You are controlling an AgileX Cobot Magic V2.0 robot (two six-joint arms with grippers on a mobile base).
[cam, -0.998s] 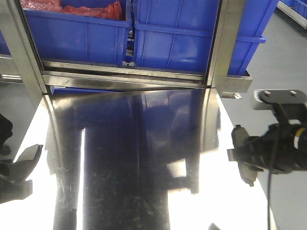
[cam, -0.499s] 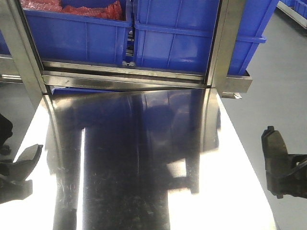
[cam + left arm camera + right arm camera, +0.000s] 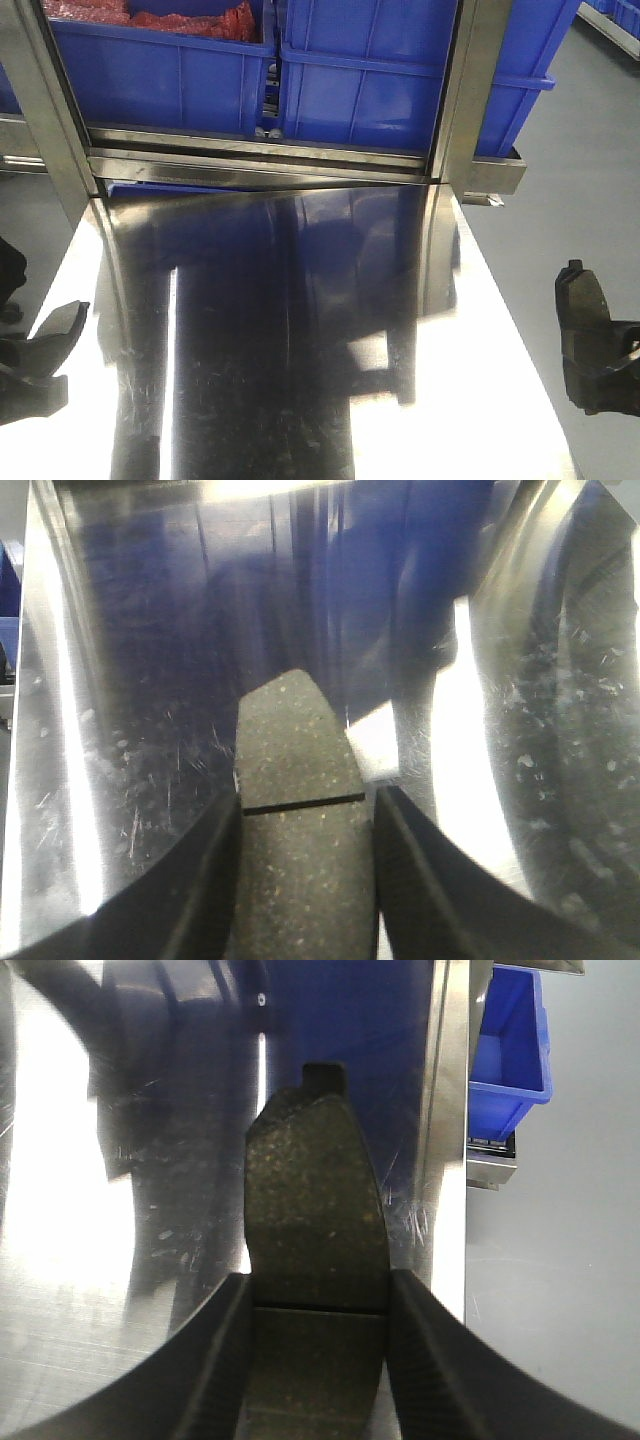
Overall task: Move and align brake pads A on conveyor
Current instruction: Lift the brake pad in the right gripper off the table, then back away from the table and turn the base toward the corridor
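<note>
Left wrist-mounted view: we see one brake pad (image 3: 300, 780), dark and speckled, with a thin line across it, low in the middle of the frame.
Left gripper (image 3: 305, 800): its two black fingers (image 3: 200, 880) squeeze that pad from both sides.
Right wrist-mounted view: we see a second brake pad (image 3: 315, 1200), low in the middle too.
Right gripper (image 3: 320, 1285): clamped on it, one finger each side.
Steel table (image 3: 300, 330): shiny, behind both pads in our wrist views.
Blue bins (image 3: 370, 80): top of the front view.
</note>
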